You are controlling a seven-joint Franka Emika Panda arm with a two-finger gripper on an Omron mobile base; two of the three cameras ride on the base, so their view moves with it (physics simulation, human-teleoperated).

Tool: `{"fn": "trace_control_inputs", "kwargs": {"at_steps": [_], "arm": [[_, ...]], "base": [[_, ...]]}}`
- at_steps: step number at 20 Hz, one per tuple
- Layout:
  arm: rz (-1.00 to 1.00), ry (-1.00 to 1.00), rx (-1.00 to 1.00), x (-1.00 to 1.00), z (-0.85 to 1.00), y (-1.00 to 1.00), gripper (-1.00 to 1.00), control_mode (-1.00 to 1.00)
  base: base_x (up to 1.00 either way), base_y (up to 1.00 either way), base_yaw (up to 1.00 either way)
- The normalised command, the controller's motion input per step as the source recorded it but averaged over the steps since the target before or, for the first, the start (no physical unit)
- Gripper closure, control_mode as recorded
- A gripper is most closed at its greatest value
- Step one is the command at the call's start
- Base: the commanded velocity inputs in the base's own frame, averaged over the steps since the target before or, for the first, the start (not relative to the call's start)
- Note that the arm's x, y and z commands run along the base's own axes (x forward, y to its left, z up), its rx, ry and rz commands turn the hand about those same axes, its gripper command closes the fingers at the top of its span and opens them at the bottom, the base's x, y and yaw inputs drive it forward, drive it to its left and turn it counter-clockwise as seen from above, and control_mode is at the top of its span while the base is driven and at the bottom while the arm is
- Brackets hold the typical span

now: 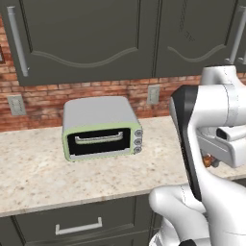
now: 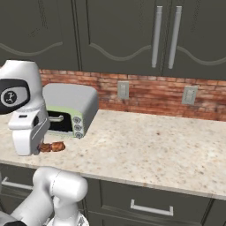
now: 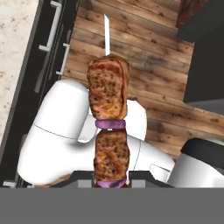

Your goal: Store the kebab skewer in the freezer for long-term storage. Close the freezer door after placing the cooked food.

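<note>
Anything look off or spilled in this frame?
Nothing stands out. The kebab skewer is clamped in the shut jaws, chunks intact, held off the counter's front edge over the wood floor. The toaster oven sits upright and closed; no spills visible.

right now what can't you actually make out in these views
- Skewer's near end: right base view, the hand's white body covers it; just chunks poke out.
- Skewer in left base view: a tiny orange speck behind the arm.
- Toaster oven interior: too dark to see inside.
</note>
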Motion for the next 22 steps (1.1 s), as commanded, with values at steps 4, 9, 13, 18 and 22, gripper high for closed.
{"fn": "trace_control_inputs", "kwargs": {"at_steps": [4,9,13,18,22], "arm": [[0.0,0.0,0.0,0.0,0.0,0.0,1.0,1.0],[0.0,0.0,0.0,0.0,0.0,0.0,1.0,1.0],[0.0,0.0,0.0,0.0,0.0,0.0,1.0,1.0],[0.0,0.0,0.0,0.0,0.0,0.0,1.0,1.0],[0.0,0.0,0.0,0.0,0.0,0.0,1.0,1.0]], "base": [[-0.25,-0.06,-0.07],[-0.31,-0.24,-0.42],[-0.33,-0.19,-0.73],[-0.23,-0.19,-0.8],[-0.21,-0.14,-0.83]]}}
